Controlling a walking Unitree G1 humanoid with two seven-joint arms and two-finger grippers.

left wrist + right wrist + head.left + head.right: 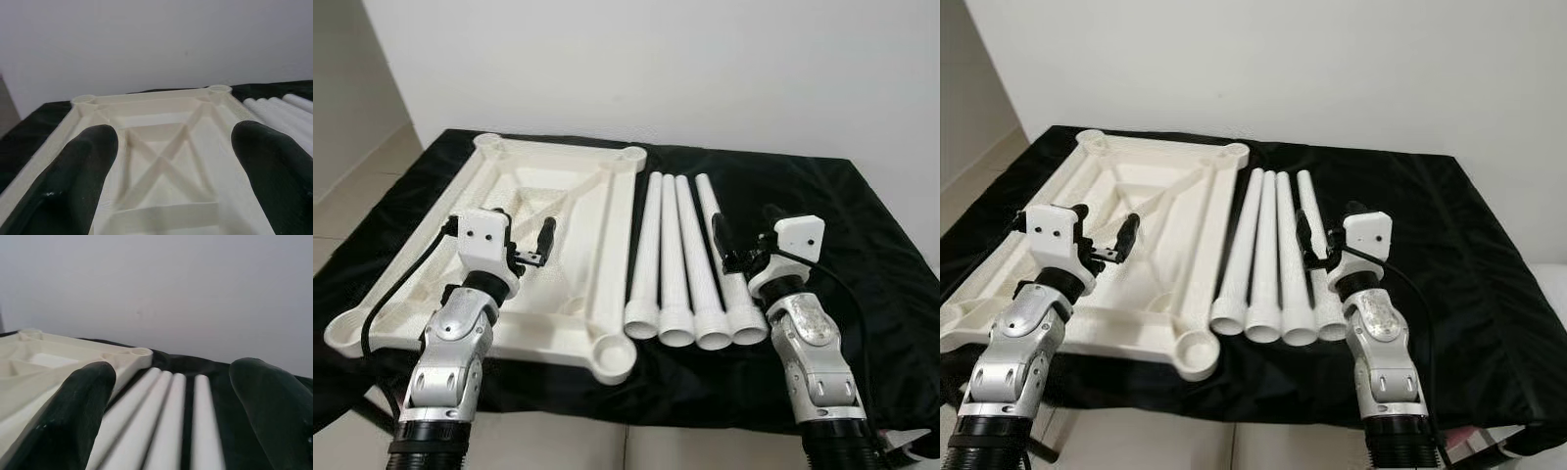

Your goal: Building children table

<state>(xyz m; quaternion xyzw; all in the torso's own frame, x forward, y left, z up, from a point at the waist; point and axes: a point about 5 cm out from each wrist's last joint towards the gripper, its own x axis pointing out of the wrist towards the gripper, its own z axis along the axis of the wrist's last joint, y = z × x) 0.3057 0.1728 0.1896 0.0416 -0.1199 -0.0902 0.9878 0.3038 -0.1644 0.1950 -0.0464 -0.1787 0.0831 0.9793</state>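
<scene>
Nearest us, our two silver arms rise from the near edge of the black cloth (862, 245). Our left gripper (171, 161) hovers with its fingers spread wide, holding nothing, above the upturned cream plastic tabletop (578, 196) on the left. Our right gripper (168, 406) hangs equally open over the four white plastic leg tubes (677, 264), which lie side by side just right of the tabletop.
</scene>
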